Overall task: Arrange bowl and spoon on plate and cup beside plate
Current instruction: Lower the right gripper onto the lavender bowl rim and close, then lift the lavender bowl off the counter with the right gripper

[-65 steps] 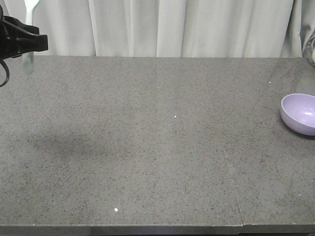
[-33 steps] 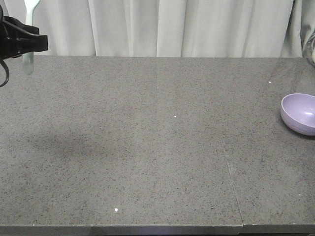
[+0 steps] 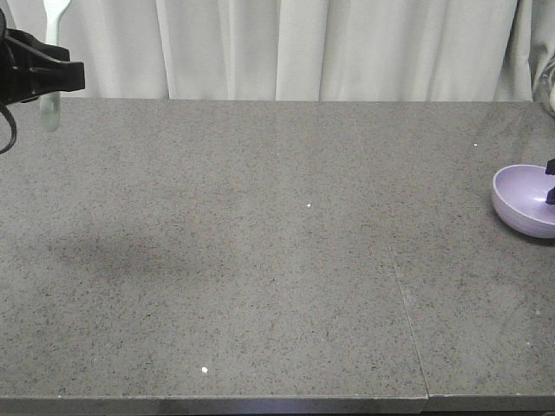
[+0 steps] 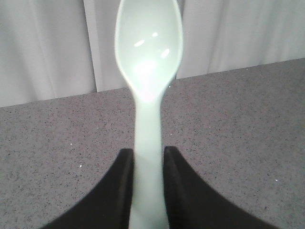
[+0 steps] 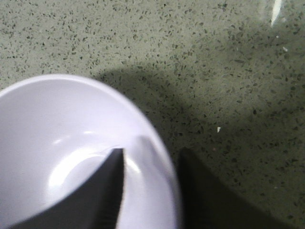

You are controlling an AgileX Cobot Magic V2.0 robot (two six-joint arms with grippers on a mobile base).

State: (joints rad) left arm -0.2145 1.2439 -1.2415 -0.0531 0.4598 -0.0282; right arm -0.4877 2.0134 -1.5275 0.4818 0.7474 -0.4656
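Our left gripper (image 4: 148, 157) pinches the spoon (image 4: 148, 62) aloft, far left. Our right gripper (image 5: 150, 157) straddles the bowl (image 5: 57, 138) rim, far right; we cannot tell if it's clamped. A shallow bite could tip it.

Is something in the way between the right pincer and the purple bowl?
No, nothing I can see. The right pincer is right at the bowl: one finger is inside it and one outside, with the rim between them.
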